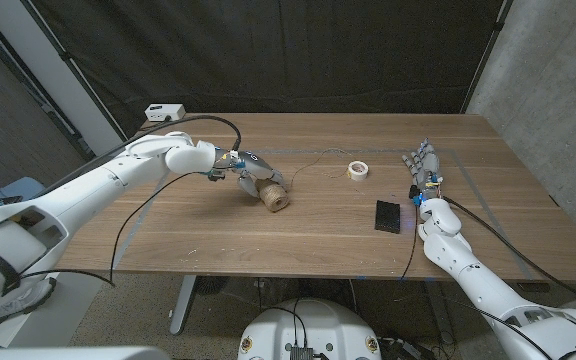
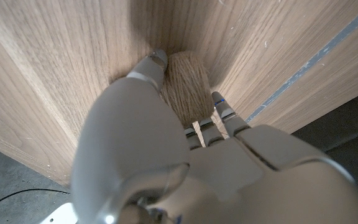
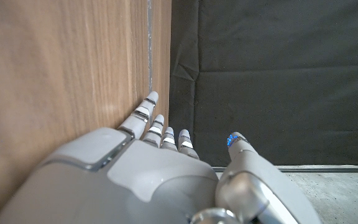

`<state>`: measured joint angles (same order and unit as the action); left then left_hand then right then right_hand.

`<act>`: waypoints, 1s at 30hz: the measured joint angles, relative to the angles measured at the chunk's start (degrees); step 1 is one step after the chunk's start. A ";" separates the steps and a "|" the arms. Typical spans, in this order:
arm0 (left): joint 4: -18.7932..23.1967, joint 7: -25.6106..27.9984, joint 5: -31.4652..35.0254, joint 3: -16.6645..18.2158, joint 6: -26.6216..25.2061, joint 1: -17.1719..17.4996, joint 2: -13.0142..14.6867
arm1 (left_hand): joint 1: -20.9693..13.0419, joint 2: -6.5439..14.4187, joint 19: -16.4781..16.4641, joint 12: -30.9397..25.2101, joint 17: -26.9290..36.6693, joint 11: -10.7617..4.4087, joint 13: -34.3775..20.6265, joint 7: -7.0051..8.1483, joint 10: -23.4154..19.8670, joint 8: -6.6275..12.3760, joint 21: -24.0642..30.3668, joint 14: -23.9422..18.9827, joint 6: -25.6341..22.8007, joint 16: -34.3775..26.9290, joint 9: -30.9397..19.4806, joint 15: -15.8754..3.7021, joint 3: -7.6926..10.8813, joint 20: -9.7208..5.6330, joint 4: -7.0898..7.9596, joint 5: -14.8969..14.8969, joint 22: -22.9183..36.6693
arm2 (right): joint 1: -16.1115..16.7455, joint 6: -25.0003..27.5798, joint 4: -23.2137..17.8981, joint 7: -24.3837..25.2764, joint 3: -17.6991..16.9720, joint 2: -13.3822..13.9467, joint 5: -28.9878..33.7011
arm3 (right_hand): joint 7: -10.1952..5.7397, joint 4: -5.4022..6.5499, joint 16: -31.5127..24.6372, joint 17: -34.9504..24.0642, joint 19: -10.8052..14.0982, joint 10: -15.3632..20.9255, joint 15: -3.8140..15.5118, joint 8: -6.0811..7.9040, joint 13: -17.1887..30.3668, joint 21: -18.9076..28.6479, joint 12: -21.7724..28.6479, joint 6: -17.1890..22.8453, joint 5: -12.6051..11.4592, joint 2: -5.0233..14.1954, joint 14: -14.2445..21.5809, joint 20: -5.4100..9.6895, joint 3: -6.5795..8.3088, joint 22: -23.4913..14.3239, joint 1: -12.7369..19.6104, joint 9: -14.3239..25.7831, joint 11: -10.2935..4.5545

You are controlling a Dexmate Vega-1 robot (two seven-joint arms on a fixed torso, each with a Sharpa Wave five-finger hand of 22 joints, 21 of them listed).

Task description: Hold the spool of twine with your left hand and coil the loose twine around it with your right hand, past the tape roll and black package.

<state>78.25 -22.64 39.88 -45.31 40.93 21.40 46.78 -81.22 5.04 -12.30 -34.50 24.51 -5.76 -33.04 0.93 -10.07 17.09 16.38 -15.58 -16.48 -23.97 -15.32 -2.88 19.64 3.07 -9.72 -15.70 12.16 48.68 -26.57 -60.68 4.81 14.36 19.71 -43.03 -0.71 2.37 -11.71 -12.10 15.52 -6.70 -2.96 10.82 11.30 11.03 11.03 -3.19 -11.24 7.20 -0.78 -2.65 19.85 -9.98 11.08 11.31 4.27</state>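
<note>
The spool of twine [image 1: 274, 196] lies on its side a little left of the table's middle. My left hand [image 1: 250, 177] reaches onto it from the left. In the left wrist view, the thumb and the fingers [image 2: 221, 113] close on opposite sides of the spool [image 2: 187, 84]. A thin loose strand of twine [image 1: 313, 163] runs from the spool toward the white tape roll [image 1: 358, 171]. The black package [image 1: 389, 215] lies flat to the right of the roll and nearer to me. My right hand [image 1: 423, 170] stands beyond the package with fingers straight and apart, holding nothing [image 3: 160, 168].
A small white box [image 1: 164, 111] with a cable sits at the table's back left corner. A thin tape line [image 1: 473, 175] marks the wood [image 1: 208, 235] at the right. Dark curtains hang behind the table.
</note>
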 measured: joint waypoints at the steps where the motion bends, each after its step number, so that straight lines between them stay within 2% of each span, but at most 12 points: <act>1: -0.02 0.37 0.11 -0.03 0.00 0.00 -0.02 | -0.10 -0.05 0.00 -0.05 0.08 0.01 -0.05 0.00 -0.01 0.28 0.00 0.00 0.00 0.00 0.00 -0.01 0.00 0.00 0.00 0.00 0.00 | -0.01 0.01 0.03 -0.06 -0.01 0.00 -0.04 | 0.00 0.00 0.00 0.00 0.00 0.00 0.00 0.00 0.00 0.00 0.00 0.00 0.00 0.00 0.00 0.00 0.00 0.00 0.00 0.00 0.00; 30: 0.80 4.14 0.31 0.98 0.17 0.60 0.84 | -1.07 0.30 0.01 -0.93 2.28 0.03 -1.50 0.00 -0.16 0.32 0.48 -0.15 -0.61 -1.59 -0.79 -0.17 -0.81 0.00 0.33 -0.66 0.25 | 0.24 1.10 -1.22 0.51 0.71 0.10 0.51 | 0.00 0.00 0.00 0.00 0.00 0.00 0.00 0.22 0.00 0.24 0.00 0.00 0.00 0.00 0.00 0.00 0.00 0.00 0.00 0.00 0.00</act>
<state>79.05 -18.51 40.19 -44.33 41.10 22.00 47.61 -82.29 5.34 -12.29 -35.43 26.79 -5.73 -34.54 0.93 -10.23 17.41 16.86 -15.73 -17.10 -25.56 -16.11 -3.05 18.84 3.07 -9.39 -16.35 12.40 48.92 -25.47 -61.90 5.32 15.07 19.81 -42.52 -0.71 2.38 -11.71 -12.10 15.52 -6.70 -2.96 11.03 11.30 11.26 11.03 -3.19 -11.24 7.20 -0.78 -2.65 19.84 -9.97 11.08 11.31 4.27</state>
